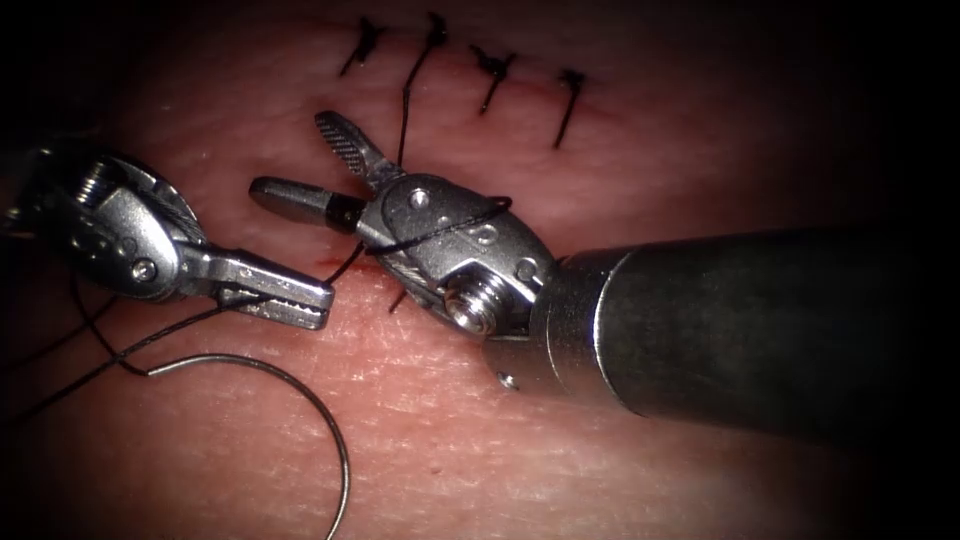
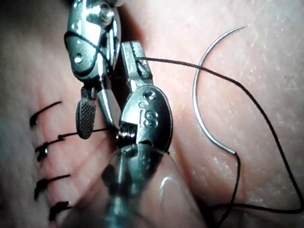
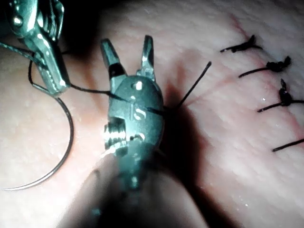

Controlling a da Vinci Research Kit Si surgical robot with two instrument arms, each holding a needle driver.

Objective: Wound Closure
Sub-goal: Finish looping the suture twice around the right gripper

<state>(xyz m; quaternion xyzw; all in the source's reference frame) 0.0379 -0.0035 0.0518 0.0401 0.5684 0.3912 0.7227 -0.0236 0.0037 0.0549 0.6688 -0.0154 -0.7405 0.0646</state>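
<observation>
The needle (image 1: pixel 300 400) is lying free on the tissue (image 1: pixel 600 480), out of it, just below the left tool (image 1: pixel 290 295), whose jaws are closing on the thread (image 1: pixel 150 345). Beyond it the right tool (image 1: pixel 320 165) is standing with jaws spread wide and empty, thread lying looped across its wrist, as the right wrist view confirms. Farthest, four knotted stitches (image 1: pixel 495 70) are lying along the cut (image 1: pixel 530 90).
</observation>
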